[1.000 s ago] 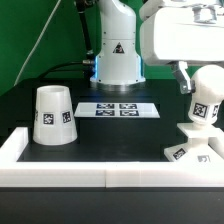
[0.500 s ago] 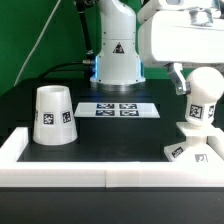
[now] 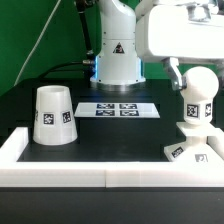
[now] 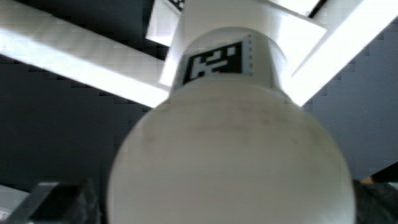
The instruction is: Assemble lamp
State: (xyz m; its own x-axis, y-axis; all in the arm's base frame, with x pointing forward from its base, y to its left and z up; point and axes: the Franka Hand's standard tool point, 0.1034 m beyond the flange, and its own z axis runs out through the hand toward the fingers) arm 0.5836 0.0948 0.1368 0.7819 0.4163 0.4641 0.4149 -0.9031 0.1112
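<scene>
Step in hand: fitting bulb (image 3: 198, 103) to base (image 3: 190, 150), on exterior view's right, near front rail (image 3: 100, 178). Bulb upright on base; fully seated or not, unclear. Hand (image 3: 197, 78) straddles bulb top, with one finger (image 3: 173, 74) beside it and the other hidden. Clamped or just apart: cannot tell. Shade (image 3: 51, 115) stands on table (image 3: 110, 135), well apart. Next, likely: twist bulb home, keep axis vertical, then fetch shade.
</scene>
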